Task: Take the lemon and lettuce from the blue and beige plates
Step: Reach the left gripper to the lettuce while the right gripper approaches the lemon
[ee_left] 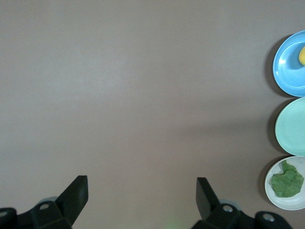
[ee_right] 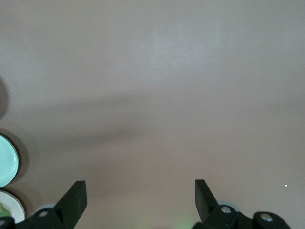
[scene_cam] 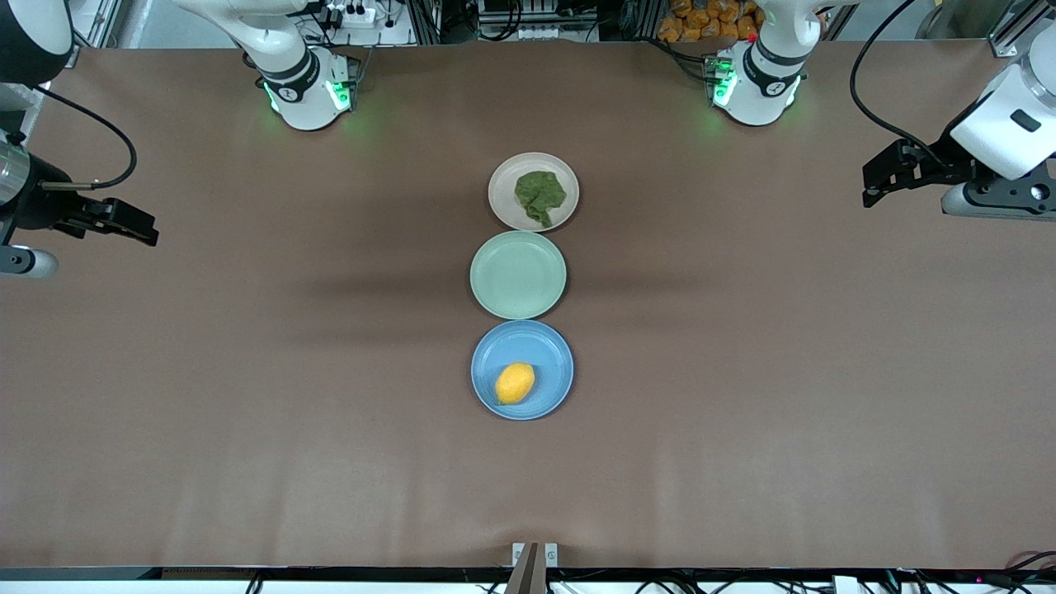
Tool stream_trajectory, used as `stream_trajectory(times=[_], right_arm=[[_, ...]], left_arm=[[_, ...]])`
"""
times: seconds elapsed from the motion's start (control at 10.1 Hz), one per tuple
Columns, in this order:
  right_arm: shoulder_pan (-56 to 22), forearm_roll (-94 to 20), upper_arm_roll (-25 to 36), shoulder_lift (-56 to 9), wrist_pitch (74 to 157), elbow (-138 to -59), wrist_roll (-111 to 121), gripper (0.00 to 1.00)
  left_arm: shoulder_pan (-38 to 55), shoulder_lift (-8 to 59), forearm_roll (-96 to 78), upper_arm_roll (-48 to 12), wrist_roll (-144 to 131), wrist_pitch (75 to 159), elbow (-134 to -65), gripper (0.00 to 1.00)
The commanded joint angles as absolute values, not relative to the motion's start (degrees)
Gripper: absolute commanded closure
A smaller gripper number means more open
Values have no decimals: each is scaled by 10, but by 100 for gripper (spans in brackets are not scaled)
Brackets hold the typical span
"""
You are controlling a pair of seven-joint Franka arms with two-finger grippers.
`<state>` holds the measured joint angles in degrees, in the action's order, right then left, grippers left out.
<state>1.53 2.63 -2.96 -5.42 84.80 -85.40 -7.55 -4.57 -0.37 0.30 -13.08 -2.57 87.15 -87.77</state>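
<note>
The lemon [scene_cam: 515, 384] lies on the sky blue plate [scene_cam: 549, 346], the plate nearest the front camera. The lettuce [scene_cam: 540, 195] lies on the beige plate [scene_cam: 505, 202], the farthest of the plates. My left gripper [scene_cam: 868, 186] hangs open and empty over bare table at the left arm's end, well apart from the plates. My right gripper [scene_cam: 148, 229] hangs open and empty over bare table at the right arm's end. The left wrist view shows its open gripper [ee_left: 142, 183], the blue plate [ee_left: 286, 76], the lemon [ee_left: 302, 56], the beige plate [ee_left: 281, 202] and the lettuce [ee_left: 287, 182]. The right wrist view shows its open gripper [ee_right: 140, 187] over brown table.
A pale mint green plate [scene_cam: 518, 275] with nothing on it sits between the beige and blue plates; it also shows in the left wrist view [ee_left: 293, 126] and the right wrist view [ee_right: 7, 160]. The brown table [scene_cam: 247, 371] stretches wide on both sides of the plates.
</note>
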Motion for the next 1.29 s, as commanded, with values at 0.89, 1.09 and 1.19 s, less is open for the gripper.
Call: stream_trajectory(times=[0.89,1.09,1.19], right_arm=[[8,16,-26,-56,856,-857,-73,0],[-7,4,-28,-75,891,-857,-83,0],[-18,-1,-28,-83,914,-856,-88,0]], left_arm=[[112,47,-40,-326,-446,923,-946,0],[186,54,-45,-330,-527,1023,-1004,0],[219,73,-43,-330,-574,1075,-1028,0]])
